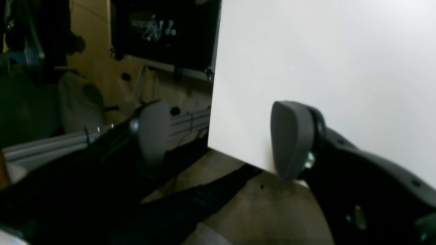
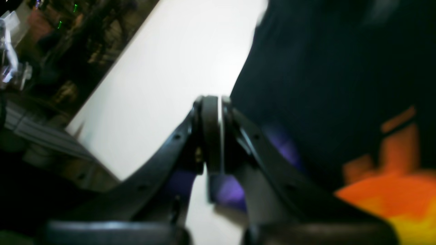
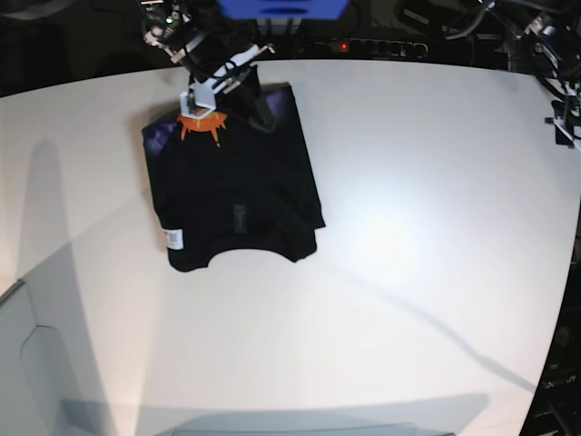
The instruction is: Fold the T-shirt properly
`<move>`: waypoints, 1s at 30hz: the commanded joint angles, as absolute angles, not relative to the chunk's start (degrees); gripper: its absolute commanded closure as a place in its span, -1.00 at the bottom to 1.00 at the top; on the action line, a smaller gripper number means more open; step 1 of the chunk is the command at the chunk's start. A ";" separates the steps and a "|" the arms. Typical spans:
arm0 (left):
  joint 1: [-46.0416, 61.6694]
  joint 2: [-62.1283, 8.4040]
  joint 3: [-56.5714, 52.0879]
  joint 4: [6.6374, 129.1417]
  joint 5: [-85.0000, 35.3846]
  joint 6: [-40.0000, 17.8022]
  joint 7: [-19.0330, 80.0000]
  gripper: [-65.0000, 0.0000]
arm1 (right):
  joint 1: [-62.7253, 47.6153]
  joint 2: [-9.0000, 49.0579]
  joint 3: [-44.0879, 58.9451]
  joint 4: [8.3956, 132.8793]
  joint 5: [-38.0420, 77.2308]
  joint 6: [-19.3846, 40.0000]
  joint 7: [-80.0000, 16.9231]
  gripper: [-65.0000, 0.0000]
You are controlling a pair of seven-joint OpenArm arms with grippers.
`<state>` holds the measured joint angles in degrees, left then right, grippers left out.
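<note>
Right gripper (image 2: 214, 136) closed, soft black T-shirt (image 3: 238, 195)

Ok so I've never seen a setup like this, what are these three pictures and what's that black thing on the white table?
It is a robot with two arms, each with a camera at its wrist; a third camera looks down from above. The black thing is a T-shirt, partly folded on the white table, an orange print showing at its far edge. The right gripper is over that edge, its fingers pressed together, though whether cloth is pinched is unclear. The left gripper is open, off beyond the table's edge, holding nothing.
</note>
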<state>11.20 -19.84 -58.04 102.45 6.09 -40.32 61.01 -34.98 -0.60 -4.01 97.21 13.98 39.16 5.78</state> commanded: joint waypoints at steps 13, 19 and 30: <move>12.70 -19.47 -58.51 103.25 6.11 -40.00 60.53 -0.38 | -26.86 -0.48 22.90 93.76 14.99 40.00 6.46 1.00; 12.79 -18.95 -58.33 103.34 6.11 -40.00 60.53 -0.38 | -26.07 -0.40 26.51 90.42 14.81 40.00 6.46 1.00; 12.88 -17.89 -58.51 103.43 6.11 -40.00 60.53 -0.38 | -28.26 0.48 23.25 85.14 14.73 40.00 6.90 1.00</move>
